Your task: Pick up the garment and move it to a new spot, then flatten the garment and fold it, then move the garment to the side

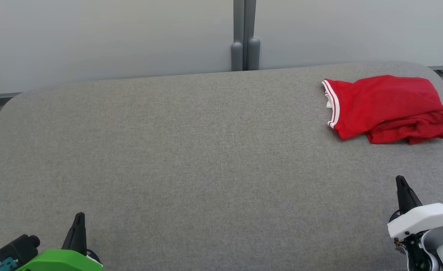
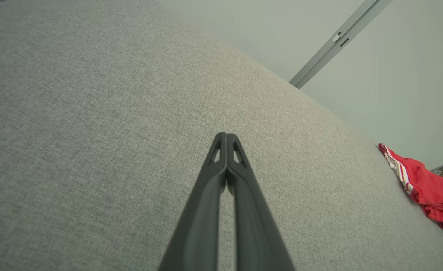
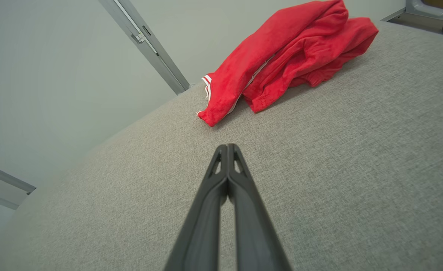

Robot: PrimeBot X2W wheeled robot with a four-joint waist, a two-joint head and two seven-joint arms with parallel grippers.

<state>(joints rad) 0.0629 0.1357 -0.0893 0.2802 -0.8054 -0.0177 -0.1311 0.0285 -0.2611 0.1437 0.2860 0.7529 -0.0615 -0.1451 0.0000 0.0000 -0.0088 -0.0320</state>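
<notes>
- Here the red garment (image 1: 387, 107) lies in a rumpled, roughly folded bundle on the grey fabric-covered surface (image 1: 191, 150), its white-striped trim (image 1: 333, 105) on the side toward the left gripper.
- It sits ahead of the right gripper (image 1: 401, 180), beyond the fingertips and clearly apart from them. Along that gripper's own fingers, it lies past the tips and slightly to their right.
- The right gripper's jaws are pressed together with nothing between them, over bare fabric.
- The left gripper (image 1: 79, 216) is well apart from the garment, which lies far off to the right of its tips. Its jaws are likewise closed and empty.
- Beyond both grippers, past the surface's far edge, stands a pale wall (image 1: 93, 37) with a grey post (image 1: 245, 37).
</notes>
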